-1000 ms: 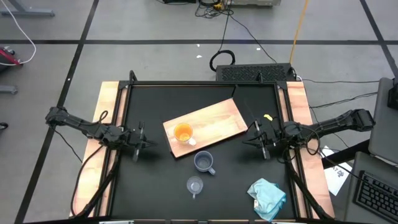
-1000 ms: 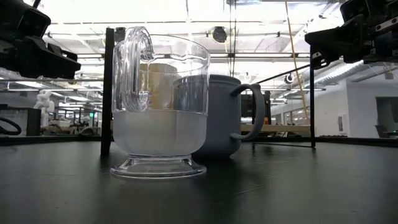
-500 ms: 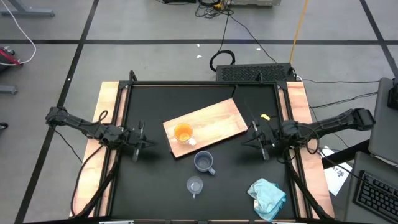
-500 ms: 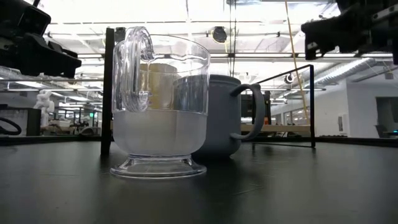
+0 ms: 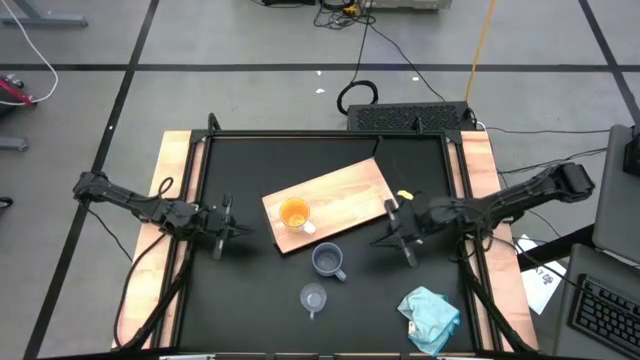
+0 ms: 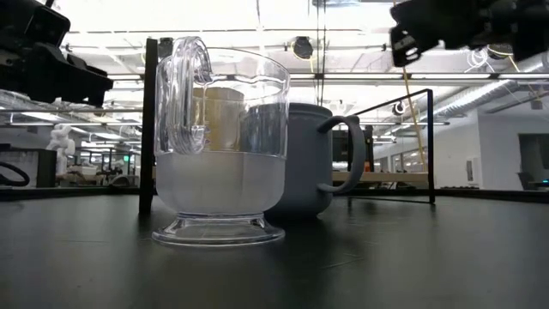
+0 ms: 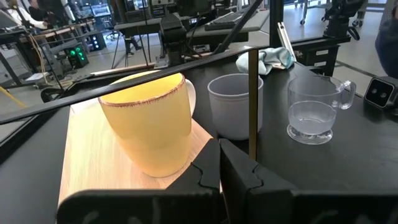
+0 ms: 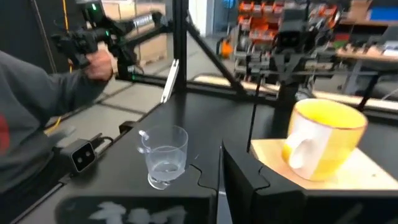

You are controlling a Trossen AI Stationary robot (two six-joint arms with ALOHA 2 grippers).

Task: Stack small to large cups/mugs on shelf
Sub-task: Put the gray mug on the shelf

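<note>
The orange mug (image 5: 294, 213) with its white handle stands upright on the near-left corner of the shelf (image 5: 340, 195), a light-wood board lying flat on the black table. The blue-grey mug (image 5: 327, 260) and the clear glass cup (image 5: 313, 297) stand on the tabletop nearer the front edge. My left gripper (image 5: 242, 230) is shut at the table's left, level, pointing at the orange mug (image 7: 149, 124). My right gripper (image 5: 380, 241) is shut and holds nothing; it hovers right of the blue-grey mug and just off the board's near-right corner, facing the glass cup (image 8: 165, 155).
A crumpled pale teal cloth (image 5: 430, 315) lies at the table's near-right corner. A black frame of thin posts (image 6: 148, 120) borders the table. A person in a grey sleeve (image 8: 43, 106) is at the table's near side. Bare tabletop lies between the cups and the left arm.
My right gripper has moved up and toward the table's left, from the right edge to a spot near the board's near-right corner, staying shut. The cups, the board and my left arm have kept still.
</note>
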